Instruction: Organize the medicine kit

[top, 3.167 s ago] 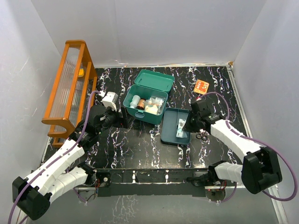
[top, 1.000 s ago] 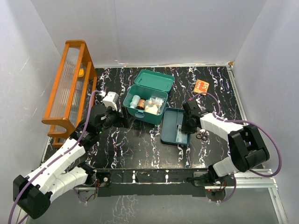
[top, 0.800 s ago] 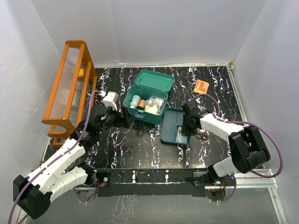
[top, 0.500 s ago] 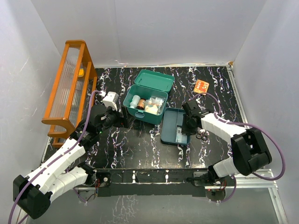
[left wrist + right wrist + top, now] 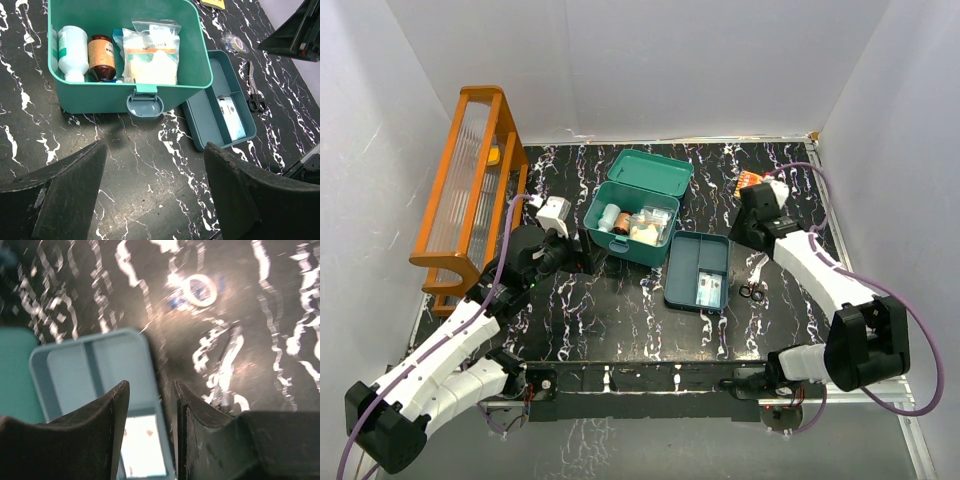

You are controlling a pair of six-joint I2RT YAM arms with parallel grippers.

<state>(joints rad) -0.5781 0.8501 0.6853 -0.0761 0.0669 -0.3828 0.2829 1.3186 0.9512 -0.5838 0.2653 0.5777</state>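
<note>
The medicine kit (image 5: 628,246), a teal box with its lid (image 5: 652,172) thrown back, sits at the centre of the black marbled counter (image 5: 620,310). Its tray insert (image 5: 686,262) lies flat just beside the box, toward the lower right. In the left wrist view the box (image 5: 100,97) holds a white bottle (image 5: 71,52), a brown bottle (image 5: 101,56) and a clear plastic bag (image 5: 150,57). A white packet (image 5: 231,117) lies in the tray's (image 5: 205,107) lower right compartment. Black scissors (image 5: 752,291) lie on the counter just right of the tray, with a small tape roll (image 5: 235,44) above them and an orange packet (image 5: 750,180) further up. An orange wooden rack (image 5: 470,190) stands along the left edge. The left gripper (image 5: 154,150) hangs near the box's latch side with its fingers spread wide and nothing between them. The right gripper (image 5: 150,387) hovers over the tray's right rim, its fingers only slightly apart and holding nothing.
</note>
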